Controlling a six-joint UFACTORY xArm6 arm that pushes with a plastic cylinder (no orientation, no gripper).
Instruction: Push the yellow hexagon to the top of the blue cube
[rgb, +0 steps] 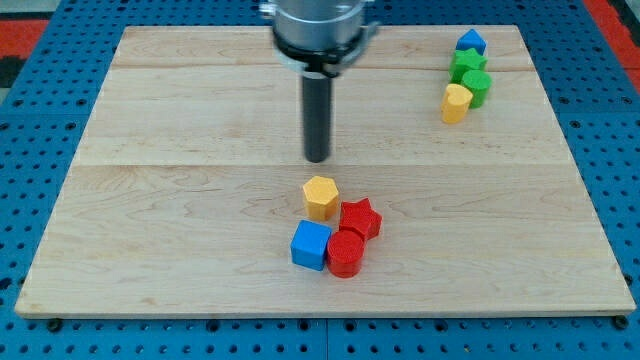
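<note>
A red star (361, 218) touches a red cylinder (346, 253) on the wooden table (150, 200). Top right cluster: blue block (471, 42), two green blocks (466, 62) (478, 87), yellow block (456, 102).

Two red blocks (360, 218) (345, 253), two blue (311, 245) (471, 42), two yellow (321, 197) (456, 102), two green (467, 63) (478, 86)

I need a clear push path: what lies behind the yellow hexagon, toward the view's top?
Bare wooden board, then my tip, apart from the yellow hexagon block. The rod hides a strip of board behind it.
</note>
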